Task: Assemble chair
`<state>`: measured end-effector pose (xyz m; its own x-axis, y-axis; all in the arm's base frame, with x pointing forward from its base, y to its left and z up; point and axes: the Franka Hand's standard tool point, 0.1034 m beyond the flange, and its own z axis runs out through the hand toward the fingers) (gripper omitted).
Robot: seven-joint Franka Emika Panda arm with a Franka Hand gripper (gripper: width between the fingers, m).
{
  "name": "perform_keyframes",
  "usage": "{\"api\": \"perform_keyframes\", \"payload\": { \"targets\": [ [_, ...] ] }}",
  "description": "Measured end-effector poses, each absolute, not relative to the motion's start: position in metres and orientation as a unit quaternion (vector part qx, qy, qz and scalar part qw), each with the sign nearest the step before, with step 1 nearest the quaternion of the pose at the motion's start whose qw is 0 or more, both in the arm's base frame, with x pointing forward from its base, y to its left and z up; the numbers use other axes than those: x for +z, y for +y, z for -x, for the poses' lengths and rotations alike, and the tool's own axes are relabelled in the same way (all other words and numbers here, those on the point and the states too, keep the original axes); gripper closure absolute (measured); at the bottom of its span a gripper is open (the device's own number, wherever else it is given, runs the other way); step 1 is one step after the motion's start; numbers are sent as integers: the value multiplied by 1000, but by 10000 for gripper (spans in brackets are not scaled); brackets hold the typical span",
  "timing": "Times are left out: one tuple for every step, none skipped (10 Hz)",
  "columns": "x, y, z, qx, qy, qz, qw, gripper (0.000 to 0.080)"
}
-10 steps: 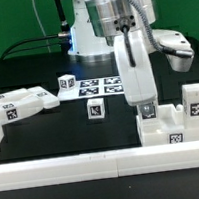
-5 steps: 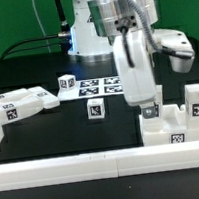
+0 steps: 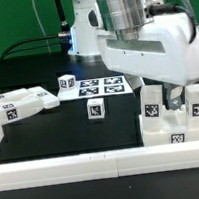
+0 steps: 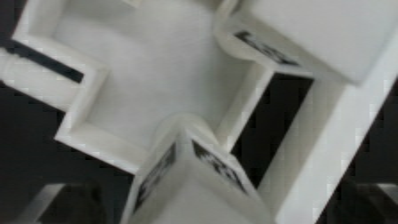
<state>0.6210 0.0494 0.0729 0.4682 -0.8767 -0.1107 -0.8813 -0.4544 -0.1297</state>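
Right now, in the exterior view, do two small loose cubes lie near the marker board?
Yes: the first cube sits beside the marker board, the second cube just in front of it.

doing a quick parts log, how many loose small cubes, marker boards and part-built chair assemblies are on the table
loose small cubes: 2
marker board: 1
part-built chair assembly: 1
total: 4
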Motion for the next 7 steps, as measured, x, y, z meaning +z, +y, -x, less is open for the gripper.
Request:
{"api": "perform_keyframes", "payload": {
  "targets": [
    [73,48,-621,10,479,874,84,151],
    [72,48,-621,9,463,882,85,151],
    [72,48,-621,5,427,900,85,151],
    [72,47,-621,1,388,918,85,151],
    [72,47,-621,0,370,925,84,151],
    [71,46,-621,-5,327,941,83,151],
    [71,44,-621,-9,286,955,80,263]
  ]
}}
